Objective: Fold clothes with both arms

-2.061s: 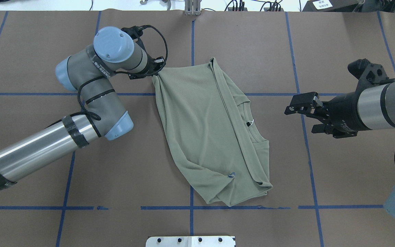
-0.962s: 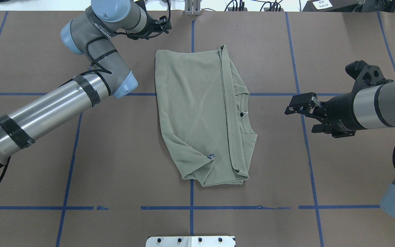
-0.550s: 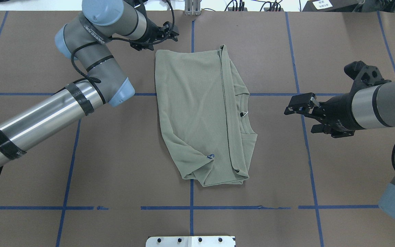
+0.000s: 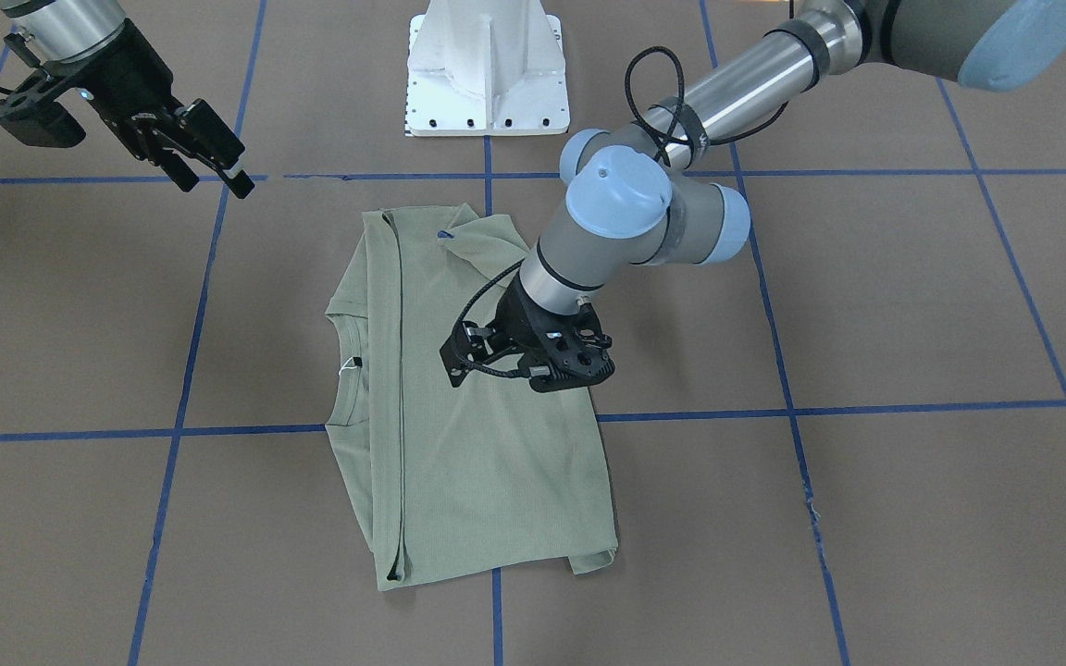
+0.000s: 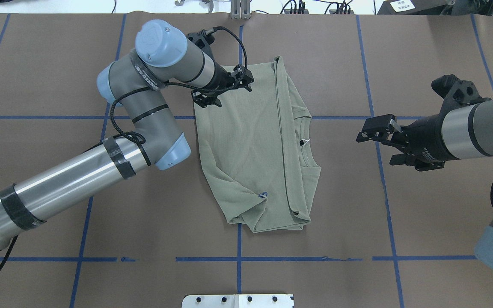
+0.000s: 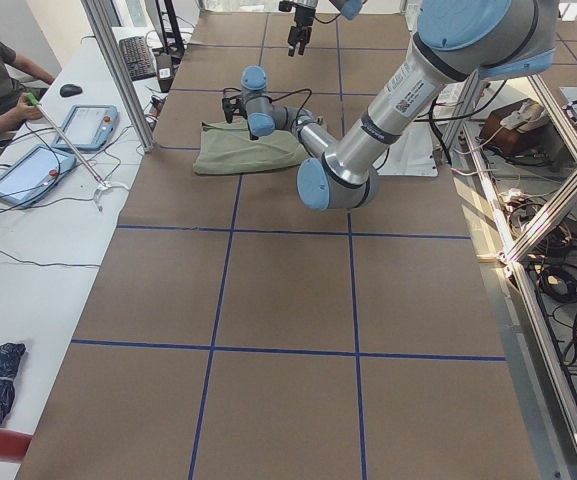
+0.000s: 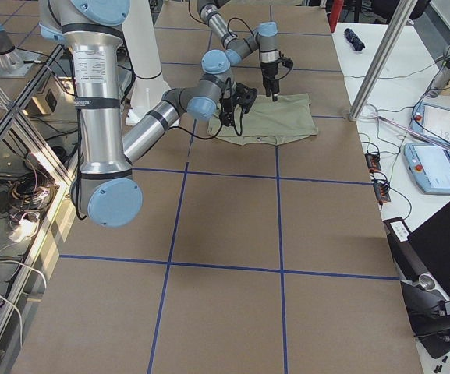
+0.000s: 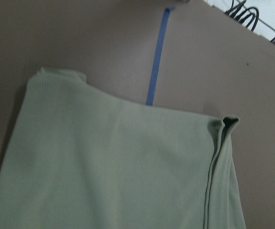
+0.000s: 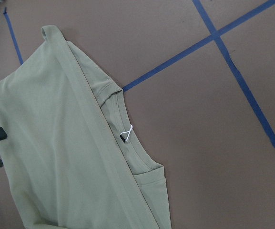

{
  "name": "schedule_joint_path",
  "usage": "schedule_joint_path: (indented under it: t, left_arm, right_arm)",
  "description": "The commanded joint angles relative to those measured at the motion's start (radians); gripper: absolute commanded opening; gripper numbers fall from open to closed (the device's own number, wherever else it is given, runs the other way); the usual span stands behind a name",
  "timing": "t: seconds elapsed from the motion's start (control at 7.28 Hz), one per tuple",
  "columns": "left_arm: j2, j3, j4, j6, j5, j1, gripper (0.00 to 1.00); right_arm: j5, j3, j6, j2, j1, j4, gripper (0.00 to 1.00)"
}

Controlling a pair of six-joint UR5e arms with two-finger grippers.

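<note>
1. Nearest: white pedestal plate (image 5: 238,300) at table (image 5: 422,214) edge. No chg.

2. Shirt (image 5: 250,145), green, folded lengthwise into one long panel. Flat on table centre, near end just short of the near tape line, far end past the mid line. Chest logo (image 5: 263,194) at near end; neck label (image 5: 302,143) on my right-hand side. Lies as it did 0.5 s ago. 2.1 s ago it lay skewed, far-left corner pinched in my left claw.

3. Right claw (image 5: 377,145): fingers spread, empty, hovering well apart from shirt on its right, level w/ collar. Same spot as before.

4. Farthest: left claw (image 5: 223,87), pointing down over shirt's far-left part. 0.5 s ago it was off the cloth, just beyond the far-left corner; it is now in over the fabric. Fingers wide open and clear of the cloth. Wrist cam shows only the far hem from above.
</note>
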Motion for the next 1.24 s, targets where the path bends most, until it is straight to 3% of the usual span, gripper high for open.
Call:
schedule_joint_path:
  t: [0.0, 0.27, 0.69, 0.96, 1.1]
  left_arm:
    - [-0.006, -0.015, 0.03, -0.053, 0.003, 0.079, 1.0]
    - [-0.005, -0.015, 0.03, -0.096, 0.034, 0.157, 1.0]
    - [0.004, -0.024, 0.084, -0.099, 0.032, 0.177, 1.0]
    - [0.101, -0.158, 0.154, -0.093, 0.032, 0.196, 1.0]
    - [0.133, -0.261, 0.272, -0.086, 0.032, 0.209, 1.0]
  right_arm:
    - [0.072, 0.001, -0.014, -0.007, 0.066, 0.0, 1.0]
    - [0.071, -0.003, -0.017, -0.006, 0.067, 0.0, 1.0]
    - [0.071, -0.005, -0.017, -0.003, 0.071, -0.002, 1.0]
    - [0.071, -0.006, -0.017, 0.0, 0.073, -0.002, 1.0]
    - [0.071, -0.006, -0.019, 0.0, 0.074, -0.002, 1.0]
